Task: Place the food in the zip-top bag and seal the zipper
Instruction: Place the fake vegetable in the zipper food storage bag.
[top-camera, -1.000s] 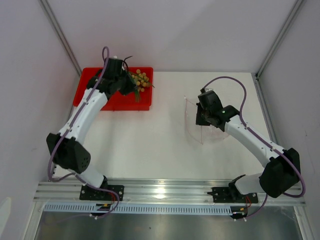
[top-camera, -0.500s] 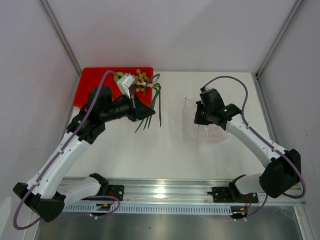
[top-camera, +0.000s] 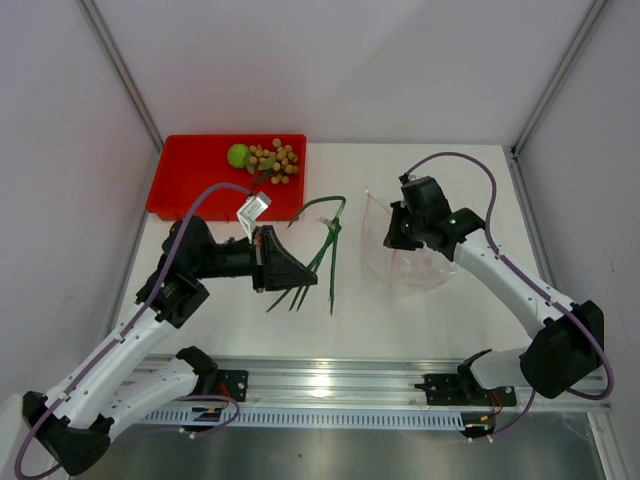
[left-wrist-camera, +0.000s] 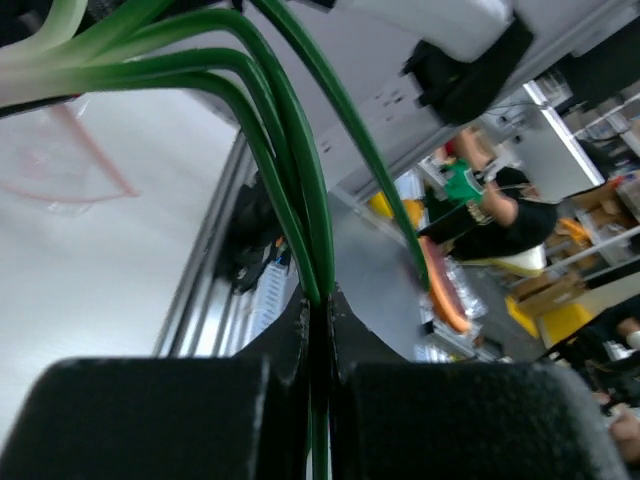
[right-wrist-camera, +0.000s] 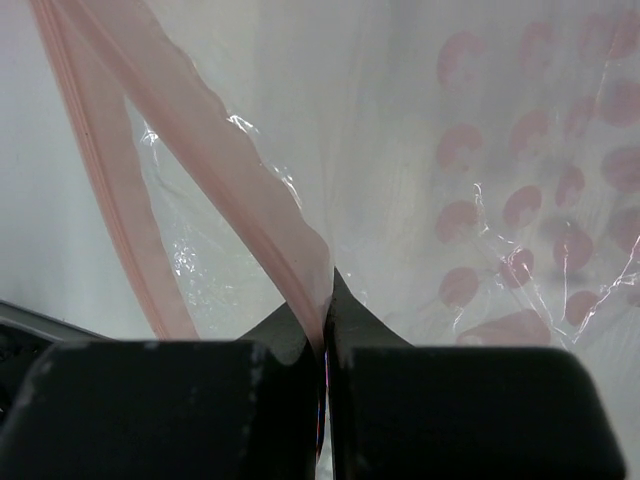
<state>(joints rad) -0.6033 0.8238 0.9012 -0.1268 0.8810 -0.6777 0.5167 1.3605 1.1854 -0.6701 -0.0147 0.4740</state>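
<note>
The white table (top-camera: 400, 330) shows well from above, but some things on it are hard to read. The zip-top bag (top-camera: 408, 268) is clear and thin, so in the top view we see only a faint outline right of the middle, and the right arm (top-camera: 500, 275) covers its far part. In the left wrist view both ends of the sprig of green leaves (left-wrist-camera: 285, 160) are cut off by the frame, and the room behind is blurred. We cannot tell whether the leaf tips touch the table.

The red tray (top-camera: 190, 190) lies at the far left of the table. In it are the bunch of tan-brown fruits (top-camera: 276, 162) and, just beside it on the left, the lime-green fruit (top-camera: 238, 154). The sprig is outside the tray, between tray and bag, and the left gripper (top-camera: 310, 278) is closed on its stalks; the leaves fan out past the jaws. The right gripper (right-wrist-camera: 325, 300) is closed too: it pinches the zipper (right-wrist-camera: 235, 180) at the bag's mouth edge. A second pinkish strip (right-wrist-camera: 110, 200) runs left of the pinched one and apart from it. Pink round spots (right-wrist-camera: 470, 215) show through the plastic.
</note>
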